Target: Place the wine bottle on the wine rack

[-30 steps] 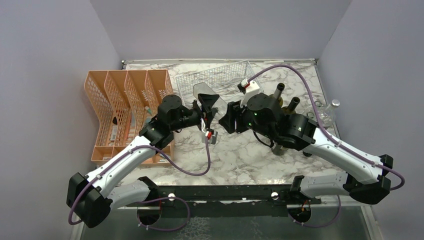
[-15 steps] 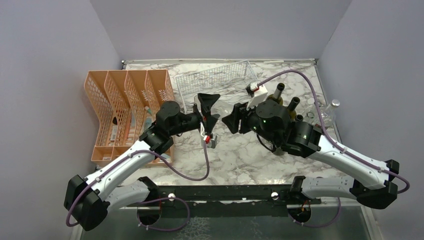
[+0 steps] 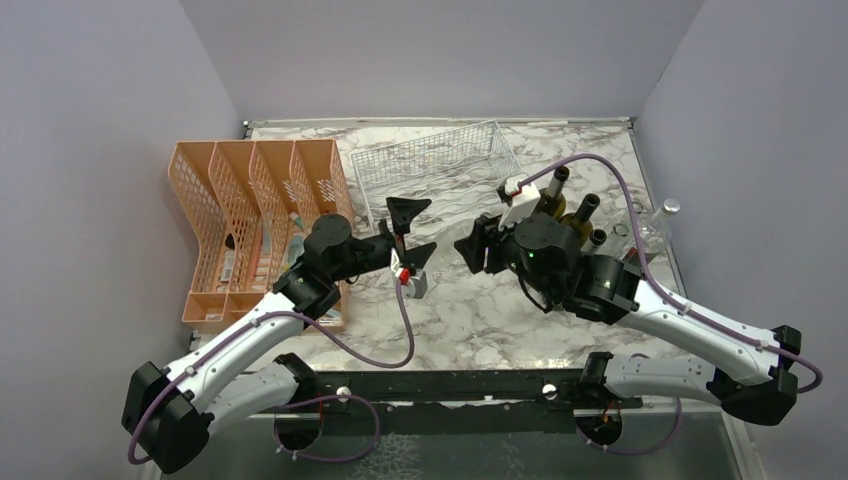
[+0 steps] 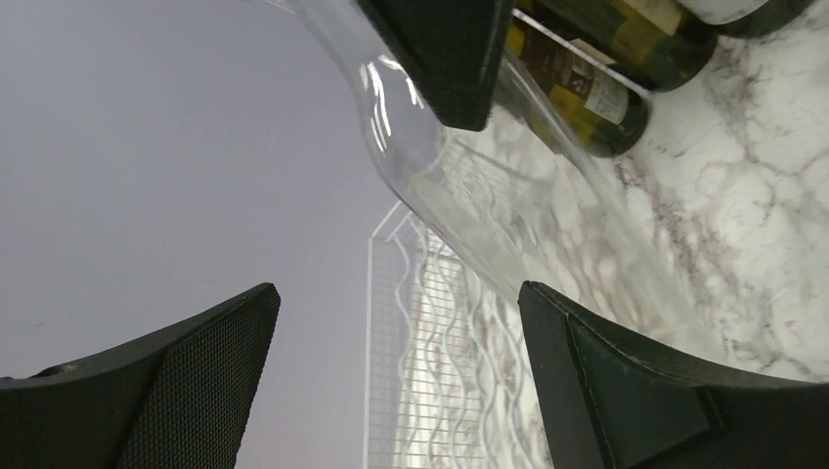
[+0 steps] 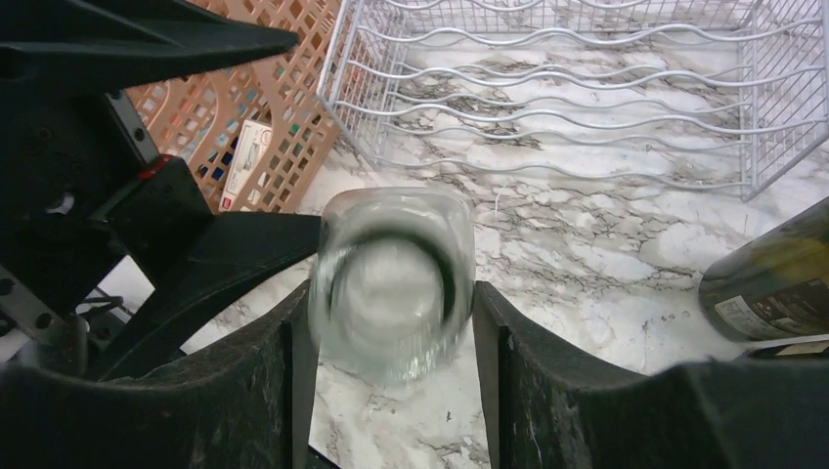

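Observation:
A clear glass wine bottle (image 5: 391, 278) points end-on at the right wrist camera, and my right gripper (image 5: 391, 322) is shut on it, one finger on each side. In the left wrist view the same bottle (image 4: 440, 186) slants across the top, beyond my left gripper (image 4: 399, 293), which is open with nothing between its fingers. From above, the left gripper (image 3: 412, 230) faces the right gripper (image 3: 470, 245) across a small gap above the marble. The white wire wine rack (image 3: 430, 160) stands behind them, with wavy cradles (image 5: 587, 88).
The orange mesh file organiser (image 3: 250, 220) stands at the left, next to the left arm. Dark wine bottles (image 3: 585, 208) stand upright behind the right wrist, one of them at the right edge (image 5: 777, 278). A small clear bottle (image 3: 668, 215) is by the right wall.
My left gripper has opened, let go of the clear bottle and moved only a little. The right gripper keeps the bottle and has shifted slightly to the right.

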Motion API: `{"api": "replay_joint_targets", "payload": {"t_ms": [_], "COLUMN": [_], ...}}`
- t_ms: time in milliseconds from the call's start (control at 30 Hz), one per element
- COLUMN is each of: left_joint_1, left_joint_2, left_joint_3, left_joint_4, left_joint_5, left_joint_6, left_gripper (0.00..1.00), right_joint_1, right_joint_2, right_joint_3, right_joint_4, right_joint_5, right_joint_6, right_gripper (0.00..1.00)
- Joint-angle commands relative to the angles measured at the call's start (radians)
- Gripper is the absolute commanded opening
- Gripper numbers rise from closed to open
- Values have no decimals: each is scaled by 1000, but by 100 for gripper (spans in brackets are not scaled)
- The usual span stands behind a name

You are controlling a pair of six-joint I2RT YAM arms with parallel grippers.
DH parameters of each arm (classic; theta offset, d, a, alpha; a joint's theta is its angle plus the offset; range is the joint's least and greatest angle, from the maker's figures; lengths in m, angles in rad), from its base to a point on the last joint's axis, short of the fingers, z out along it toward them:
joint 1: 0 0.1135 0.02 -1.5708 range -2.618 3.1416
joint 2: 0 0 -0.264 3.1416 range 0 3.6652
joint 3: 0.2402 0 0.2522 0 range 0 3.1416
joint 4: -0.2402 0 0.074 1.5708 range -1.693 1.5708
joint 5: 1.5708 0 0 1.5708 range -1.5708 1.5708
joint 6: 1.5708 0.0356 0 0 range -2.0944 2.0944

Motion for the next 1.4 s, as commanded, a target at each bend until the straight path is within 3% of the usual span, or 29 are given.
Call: {"api": "replay_joint_targets", "payload": {"t_ms": [0, 300, 600, 933, 1367], "left_joint_1": [3, 2, -1, -3, -2], "left_joint_2": [42, 75, 64, 119, 68], "left_joint_3": [-28, -62, -106, -144, -181], "left_joint_4": [21, 86, 176, 216, 228], "left_joint_5": [118, 250, 50, 12, 0], "left_joint_6": [-160, -367, -663, -705, -688], "left_gripper": [99, 99, 99, 99, 99], "right_joint_1": [2, 3, 2, 2, 2], "right_joint_2": [-40, -37, -18, 27, -48], "right_joint_3": [16, 24, -53, -201, -364], "right_joint_4": [78, 37, 113, 337, 436], "right_joint_5": [-3, 1, 10, -10, -38], "right_joint_6": [4, 21, -13, -125, -158], "right_gripper": [1, 1, 1, 1, 1]}}
